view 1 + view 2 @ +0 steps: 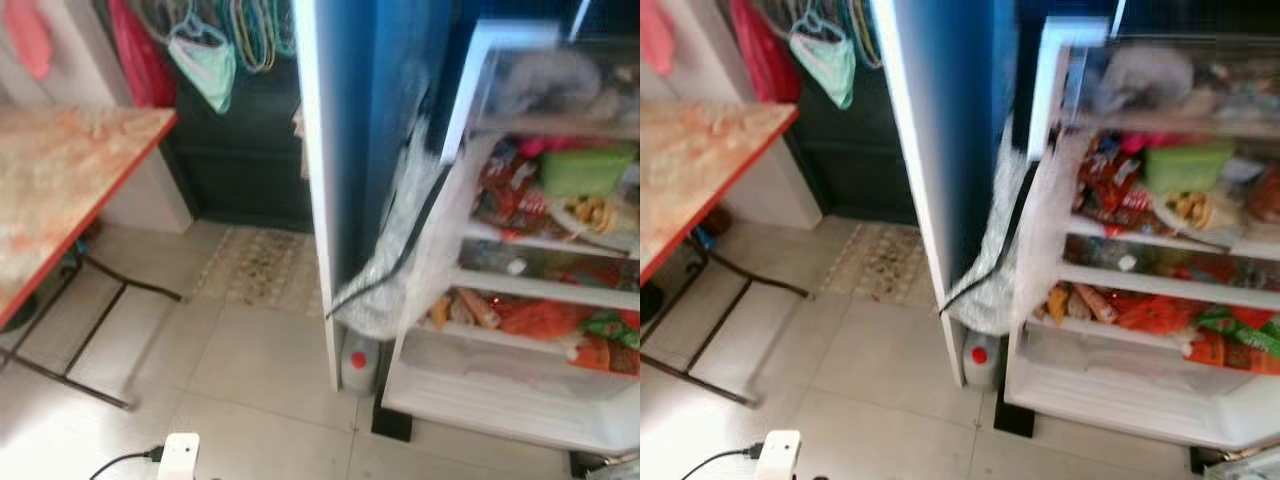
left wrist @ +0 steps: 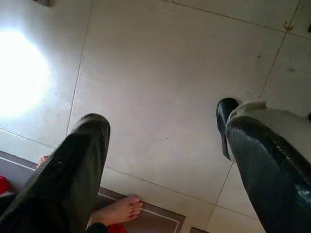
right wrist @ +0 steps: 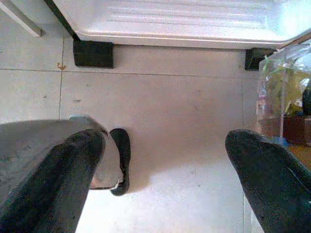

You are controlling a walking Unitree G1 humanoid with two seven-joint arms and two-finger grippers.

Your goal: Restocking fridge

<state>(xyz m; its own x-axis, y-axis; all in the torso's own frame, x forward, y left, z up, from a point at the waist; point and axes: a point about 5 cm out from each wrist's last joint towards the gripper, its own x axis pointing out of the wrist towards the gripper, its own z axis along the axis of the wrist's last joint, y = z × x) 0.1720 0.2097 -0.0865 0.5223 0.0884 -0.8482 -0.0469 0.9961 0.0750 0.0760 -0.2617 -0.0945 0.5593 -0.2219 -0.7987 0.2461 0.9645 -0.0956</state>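
Note:
The fridge (image 1: 455,275) stands open on the right, and its white shelves are packed with red, orange and green food packets (image 1: 535,320). A blue and white panel (image 1: 335,150) stands edge-on in the middle, with crumpled clear plastic (image 1: 400,250) hanging between panel and shelves. Both arms hang low over the tiled floor. My left gripper (image 2: 167,131) is open with nothing between its fingers. My right gripper (image 3: 165,141) is also open and empty, near the fridge's white bottom edge (image 3: 184,34). A clear bin of groceries (image 3: 286,92) sits on the open fridge door beside the right gripper.
A wooden folding table (image 1: 60,180) on black legs stands at the left. A white plug block (image 1: 178,458) with a cable lies on the floor in front. A red-capped jug (image 1: 360,365) stands between the panel and the fridge. A person's bare foot (image 2: 116,211) is close behind.

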